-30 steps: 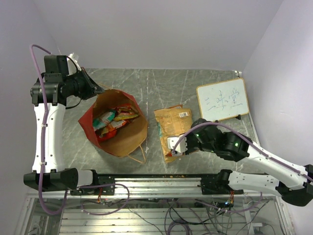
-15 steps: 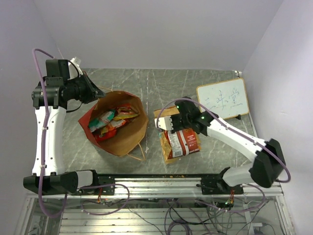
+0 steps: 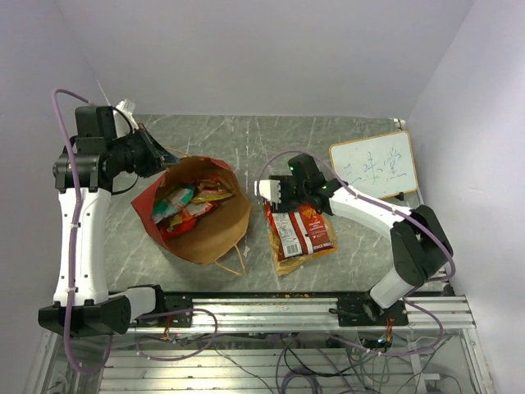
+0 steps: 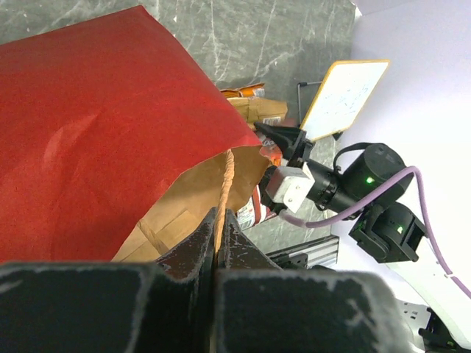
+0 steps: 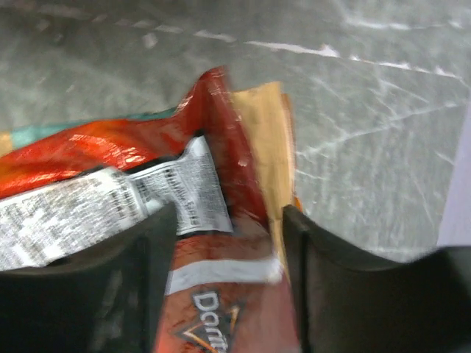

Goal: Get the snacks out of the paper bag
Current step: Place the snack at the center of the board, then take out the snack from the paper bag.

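Note:
The paper bag [image 3: 220,231], red outside [image 4: 96,132] and kraft inside, lies open on the table. Several snacks [image 3: 187,205] in orange, teal and yellow show in its mouth. My left gripper [image 3: 166,154] is shut on the bag's twine handle [image 4: 224,176] at the far rim and holds that rim up. To the bag's right a red snack packet [image 3: 302,230] lies on a brown one [image 3: 285,259]. My right gripper [image 3: 277,195] hovers over the red packet's far end. Its jaws [image 5: 228,220] stand apart with the red packet [image 5: 221,301] lying between them.
A white framed whiteboard [image 3: 373,170] leans at the back right, close to the right arm's elbow. The bag's second twine handle [image 3: 236,258] trails toward the near rail. Crumbs lie by the front edge [image 3: 299,292].
The right gripper has opened, and the red packet now rests on the brown one. The right arm has drawn back toward the far side. The left arm keeps its hold.

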Available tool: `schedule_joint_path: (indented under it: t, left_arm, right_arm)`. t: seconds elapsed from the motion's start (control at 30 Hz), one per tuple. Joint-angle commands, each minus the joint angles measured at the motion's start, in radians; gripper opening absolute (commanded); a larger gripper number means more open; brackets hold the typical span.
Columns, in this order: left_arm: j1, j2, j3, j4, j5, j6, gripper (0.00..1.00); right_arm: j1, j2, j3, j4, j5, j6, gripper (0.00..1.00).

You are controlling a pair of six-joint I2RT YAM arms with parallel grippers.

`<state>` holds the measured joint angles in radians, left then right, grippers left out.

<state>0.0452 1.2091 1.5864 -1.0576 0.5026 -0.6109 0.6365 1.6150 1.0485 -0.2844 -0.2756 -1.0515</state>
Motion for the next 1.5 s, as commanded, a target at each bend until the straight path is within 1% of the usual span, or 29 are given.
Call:
schedule_joint_path:
  t: [0.0, 0.07, 0.1, 0.13, 0.17, 0.2, 0.23, 0.3, 0.37, 0.43, 0.53, 0.6, 0.67, 0.77, 0.83, 0.87, 0.93, 1.03, 1.07, 1.13, 1.27, 1.33, 1.4, 1.47]
  left_arm:
    - [0.002, -0.034, -0.003, 0.035, 0.021, -0.014, 0.07]
    - [0.003, -0.046, -0.014, 0.037, 0.001, -0.021, 0.07]
    - [0.002, -0.051, -0.019, 0.037, -0.004, -0.032, 0.07]
    - [0.002, -0.051, -0.019, 0.037, -0.002, -0.039, 0.07]
    - [0.003, -0.05, -0.015, 0.035, 0.006, -0.04, 0.07]
    - [0.003, -0.052, -0.014, 0.036, 0.007, -0.039, 0.07]
    - [0.003, -0.054, -0.011, 0.033, 0.002, -0.031, 0.07]
    - [0.002, -0.048, 0.005, 0.012, -0.013, -0.014, 0.07]
    - [0.002, -0.047, -0.005, 0.028, -0.004, -0.023, 0.07]
    - [0.003, -0.056, -0.036, 0.075, 0.023, -0.056, 0.07]
    - [0.002, -0.069, -0.078, 0.139, 0.049, -0.1, 0.07]
    - [0.002, -0.072, -0.083, 0.146, 0.05, -0.106, 0.07]
    - [0.003, -0.075, -0.082, 0.142, 0.045, -0.104, 0.07]
    - [0.002, -0.08, -0.08, 0.127, 0.045, -0.102, 0.07]
    - [0.002, -0.086, -0.081, 0.117, 0.044, -0.101, 0.07]
    - [0.003, -0.089, -0.08, 0.11, 0.038, -0.101, 0.07]
    - [0.002, -0.095, -0.079, 0.102, 0.034, -0.101, 0.07]
    - [0.003, -0.096, -0.074, 0.088, 0.031, -0.098, 0.07]
    - [0.002, -0.096, -0.078, 0.084, 0.029, -0.096, 0.07]
    - [0.003, -0.097, -0.094, 0.079, 0.028, -0.092, 0.07]
    - [0.003, -0.117, -0.123, 0.079, 0.007, -0.086, 0.07]
    - [0.002, -0.125, -0.129, 0.076, 0.001, -0.085, 0.07]
    - [0.002, -0.131, -0.132, 0.08, 0.005, -0.086, 0.07]
    - [0.004, -0.132, -0.129, 0.082, 0.01, -0.084, 0.07]
  right_arm:
    - [-0.008, -0.056, 0.011, 0.198, 0.047, 0.201, 0.64]
    - [-0.008, -0.092, 0.017, 0.202, 0.072, 0.295, 0.75]
    - [-0.009, -0.114, 0.017, 0.198, 0.076, 0.346, 0.78]
    - [-0.009, -0.14, 0.011, 0.195, 0.065, 0.385, 0.84]
    - [-0.009, -0.186, -0.006, 0.205, 0.05, 0.417, 0.9]
    - [-0.009, -0.228, -0.033, 0.233, 0.04, 0.447, 0.98]
    - [-0.009, -0.268, -0.082, 0.265, 0.035, 0.48, 1.0]
    - [-0.008, -0.345, -0.119, 0.278, 0.027, 0.544, 1.0]
    - [-0.007, -0.408, -0.147, 0.3, 0.03, 0.644, 1.0]
    - [-0.007, -0.448, -0.156, 0.332, 0.079, 0.811, 1.0]
    - [-0.007, -0.465, -0.1, 0.286, 0.118, 1.02, 1.0]
    - [-0.008, -0.463, -0.042, 0.235, 0.126, 1.086, 1.0]
    - [-0.007, -0.448, 0.038, 0.167, 0.101, 1.109, 1.0]
    - [-0.007, -0.419, 0.132, 0.097, 0.085, 1.204, 1.0]
    - [-0.007, -0.403, 0.174, 0.073, 0.007, 1.21, 1.0]
    - [-0.007, -0.4, 0.178, 0.081, -0.018, 1.22, 1.0]
    - [-0.007, -0.404, 0.13, 0.185, -0.035, 1.312, 1.0]
    - [0.004, -0.385, 0.1, 0.283, -0.071, 1.411, 1.0]
    - [0.025, -0.374, 0.1, 0.295, -0.061, 1.415, 1.0]
    - [0.095, -0.353, 0.116, 0.305, -0.013, 1.372, 1.0]
    - [0.27, -0.277, 0.191, 0.26, 0.135, 1.181, 1.0]
    - [0.333, -0.229, 0.232, 0.239, 0.174, 1.103, 1.0]
    - [0.385, -0.195, 0.261, 0.235, 0.203, 1.028, 1.0]
    - [0.429, -0.163, 0.279, 0.231, 0.166, 0.914, 1.0]
